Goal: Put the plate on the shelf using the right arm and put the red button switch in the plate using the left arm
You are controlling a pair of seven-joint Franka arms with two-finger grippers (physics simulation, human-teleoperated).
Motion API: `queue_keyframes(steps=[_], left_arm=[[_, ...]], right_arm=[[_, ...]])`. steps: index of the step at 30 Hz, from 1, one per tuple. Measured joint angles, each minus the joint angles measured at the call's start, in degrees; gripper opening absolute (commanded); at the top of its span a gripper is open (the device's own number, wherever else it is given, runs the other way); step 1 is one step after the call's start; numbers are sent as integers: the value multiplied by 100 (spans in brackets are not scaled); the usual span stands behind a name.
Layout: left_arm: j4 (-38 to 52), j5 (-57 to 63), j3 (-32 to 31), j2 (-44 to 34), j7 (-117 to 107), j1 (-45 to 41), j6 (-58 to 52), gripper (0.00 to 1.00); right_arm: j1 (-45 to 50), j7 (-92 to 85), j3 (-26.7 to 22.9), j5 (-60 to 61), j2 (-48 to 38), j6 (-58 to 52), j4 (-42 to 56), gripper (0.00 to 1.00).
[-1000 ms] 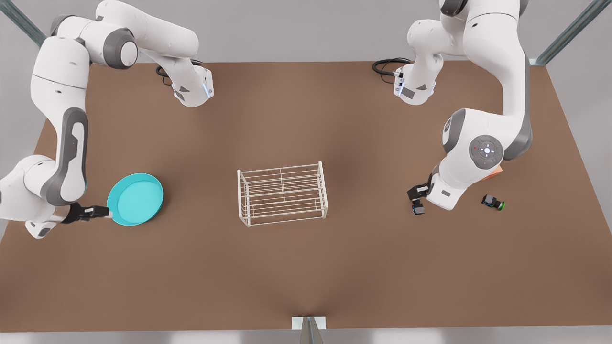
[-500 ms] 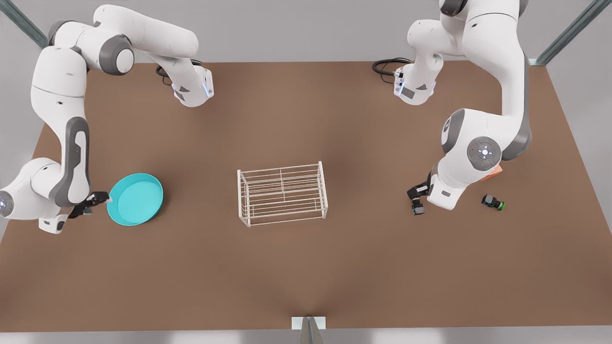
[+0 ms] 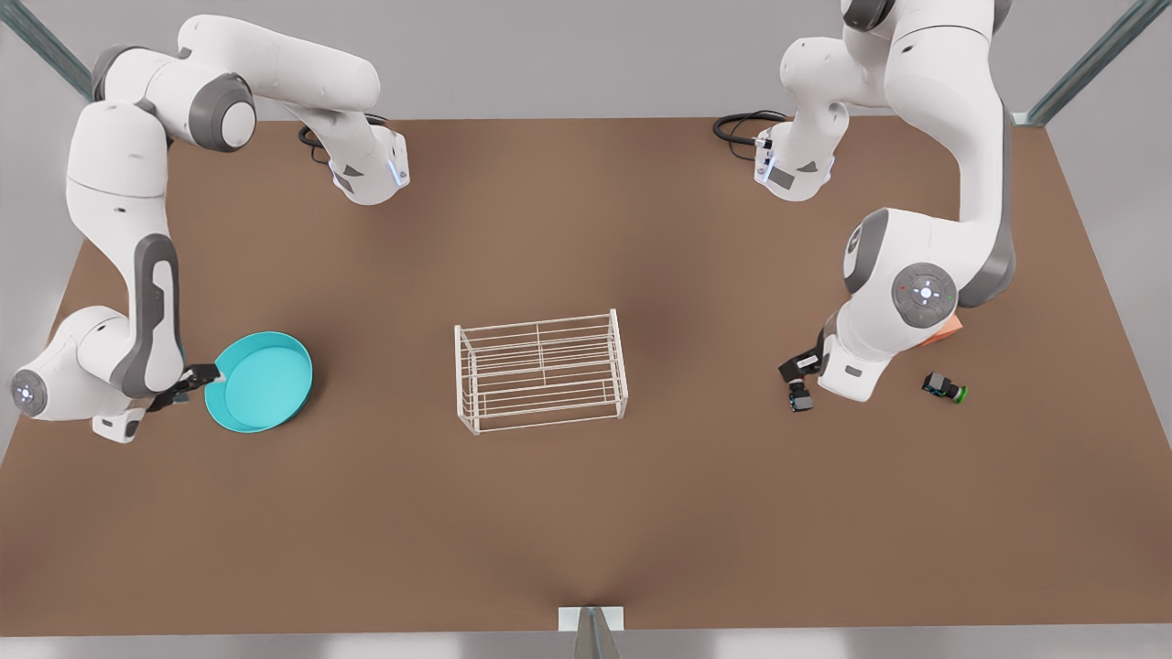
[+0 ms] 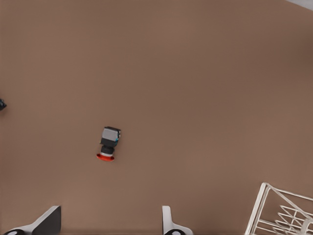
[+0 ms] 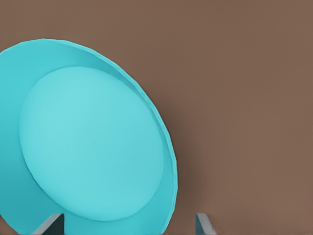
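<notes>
**Two arms, one plate, one rack, two switches on a brown table**

There are two white arms, one plate (image 3: 261, 381), one shelf (image 3: 541, 371), two small button switches and one orange cube (image 3: 943, 335).

The right gripper (image 3: 200, 379) is at the front view's left, at the rim of the turquoise plate. In the right wrist view its two fingertips (image 5: 51, 224) stand wide apart, with the plate rim (image 5: 168, 161) between them; they do not look pressed on it. The plate lies flat on the table, well apart from the shelf.

The left gripper (image 3: 798, 383) is at the front view's right, over the red button switch (image 3: 801, 400). In the left wrist view its fingers (image 4: 168, 224) are spread, and the red button switch (image 4: 109, 143) lies on its side on the table, free, with the red cap turned toward the fingers. The green-capped switch (image 3: 944, 387) lies near, on the far side of the arm, and the orange cube is partly hidden behind that arm.

The white wire shelf stands in the middle of the table (image 3: 586, 513), upright, with wide bare room on every side. The plate is well in from the table's edge at the front view's left.

The surface is plain matt brown. Behind it the wall is grey, with metal struts at the corners.
</notes>
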Motion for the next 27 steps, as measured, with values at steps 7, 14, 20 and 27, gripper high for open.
queue_keyframes(steps=[7,14,20,27], left_arm=[[-11,6,-2,3,-44,-4,-3,100],[-34,8,-1,2,-72,-4,-4,100],[-38,9,7,-14,-80,-2,-12,100],[-38,9,20,-16,-33,15,-77,100]], right_arm=[[-7,247,0,-2,-1,139,-128,100],[-28,555,10,-162,-94,347,-339,100],[-84,995,17,-214,-33,536,-360,100],[-169,1430,18,-95,251,636,-355,95]])
